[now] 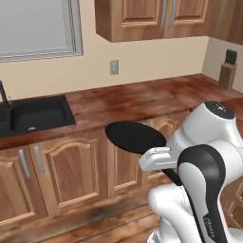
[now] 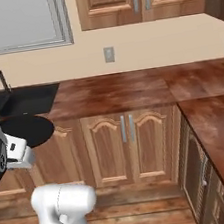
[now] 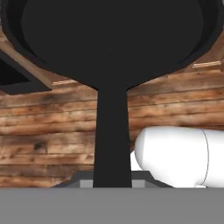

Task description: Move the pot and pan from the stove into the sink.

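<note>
The flat black pan (image 1: pixel 134 136) hangs in the air in front of the lower cabinets, above counter height. My gripper (image 3: pixel 112 182) is shut on its long thin handle (image 3: pixel 112 131), and the pan's round bowl (image 3: pixel 109 39) spreads across the top of the hand view. The right base view has the pan (image 2: pixel 30 130) at the left, beside my white hand (image 2: pixel 16 153). The black sink (image 1: pixel 40 114) lies recessed in the counter, back and to the left of the pan; it is also at the far left in the right base view (image 2: pixel 29 99). The pot and the stove are out of view.
A wooden counter (image 1: pixel 142 99) runs along the wall and turns a corner at the right. A dark faucet (image 1: pixel 4 95) stands by the sink and a knife block (image 1: pixel 228 69) at the far right. Cabinet doors (image 2: pixel 124 145) sit below, upper cabinets (image 1: pixel 152 16) above, over a plank floor (image 1: pixel 95 223).
</note>
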